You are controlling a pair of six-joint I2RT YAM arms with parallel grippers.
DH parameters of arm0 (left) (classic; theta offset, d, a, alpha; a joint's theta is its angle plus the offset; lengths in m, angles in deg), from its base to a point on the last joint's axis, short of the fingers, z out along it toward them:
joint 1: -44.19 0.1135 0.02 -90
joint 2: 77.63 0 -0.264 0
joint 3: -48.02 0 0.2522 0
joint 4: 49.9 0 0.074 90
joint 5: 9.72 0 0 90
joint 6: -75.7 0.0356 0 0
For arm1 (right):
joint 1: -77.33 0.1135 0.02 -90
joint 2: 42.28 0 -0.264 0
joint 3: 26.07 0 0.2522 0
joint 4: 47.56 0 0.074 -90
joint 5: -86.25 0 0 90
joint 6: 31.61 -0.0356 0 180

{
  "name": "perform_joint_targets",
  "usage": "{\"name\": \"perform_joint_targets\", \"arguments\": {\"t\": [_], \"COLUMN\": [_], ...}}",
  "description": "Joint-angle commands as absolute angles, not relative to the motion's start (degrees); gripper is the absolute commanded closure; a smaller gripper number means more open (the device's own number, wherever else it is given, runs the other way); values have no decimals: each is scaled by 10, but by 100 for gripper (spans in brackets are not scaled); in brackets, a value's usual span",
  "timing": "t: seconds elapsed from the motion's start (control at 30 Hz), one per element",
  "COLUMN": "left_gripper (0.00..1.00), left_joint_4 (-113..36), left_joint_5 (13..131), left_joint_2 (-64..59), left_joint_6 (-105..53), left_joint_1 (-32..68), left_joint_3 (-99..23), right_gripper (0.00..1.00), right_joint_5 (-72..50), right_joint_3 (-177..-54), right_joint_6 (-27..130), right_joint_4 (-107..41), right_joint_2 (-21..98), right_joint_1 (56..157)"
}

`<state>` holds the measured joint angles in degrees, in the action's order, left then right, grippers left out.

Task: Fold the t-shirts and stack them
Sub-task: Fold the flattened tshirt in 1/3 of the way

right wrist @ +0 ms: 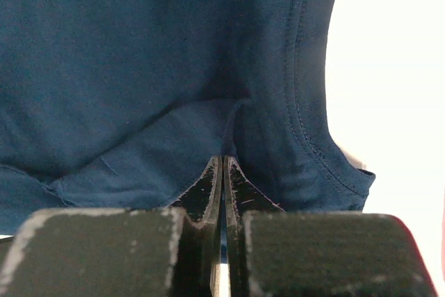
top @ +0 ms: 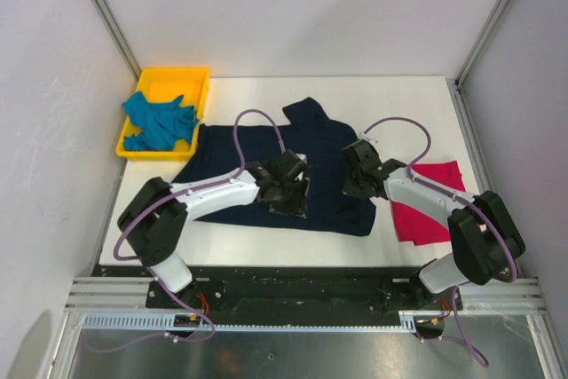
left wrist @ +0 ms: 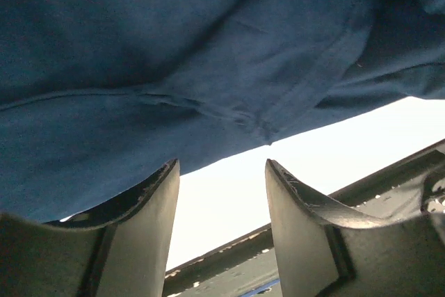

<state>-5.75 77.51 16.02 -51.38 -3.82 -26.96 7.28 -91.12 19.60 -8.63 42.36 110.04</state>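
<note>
The dark navy t-shirt [top: 319, 144] lies spread and partly folded on the middle of the white table [top: 399, 104]. My left gripper [top: 288, 203] hangs open and empty over its near hem. In the left wrist view the gripper [left wrist: 221, 165] has bare table between its fingers [left wrist: 156, 213], and the navy cloth [left wrist: 174, 46] fills the view beyond them. My right gripper [top: 355, 184] is at the shirt's right side. In the right wrist view it [right wrist: 222, 159] is shut, pinching a fold of navy cloth [right wrist: 139, 53]. The crimson-pink t-shirt [top: 428, 206] lies at the right. The teal t-shirt [top: 158, 123] is bunched in the tray.
A yellow plastic tray [top: 191, 77] stands at the table's far left corner and holds the teal shirt. Metal frame posts and grey walls enclose the table. The metal rail [top: 302, 286] runs along the near edge by the arm bases.
</note>
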Motion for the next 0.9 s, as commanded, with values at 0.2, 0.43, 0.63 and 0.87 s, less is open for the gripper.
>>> {"name": "perform_joint_targets", "arguments": {"t": [0.2, 0.43, 0.63, 0.87], "left_gripper": [45, 49, 57, 75], "left_joint_4": [-95, -99, -100, -99], "left_joint_5": [737, 746, 757, 790], "left_joint_2": [219, 255, 262, 244], "left_joint_6": [-548, -559, -567, -574], "left_joint_1": [-91, -104, -104, -104], "left_joint_3": [-316, -337, -343, -335], "right_gripper": [100, 100, 100, 100], "right_joint_5": [58, 55, 51, 43], "right_joint_3": [-931, -931, -931, -931], "right_joint_6": [191, 192, 193, 192], "right_joint_4": [-96, -93, -92, -96], "right_joint_2": [429, 427, 424, 423], "right_joint_1": [1090, 1086, 1082, 1078]}}
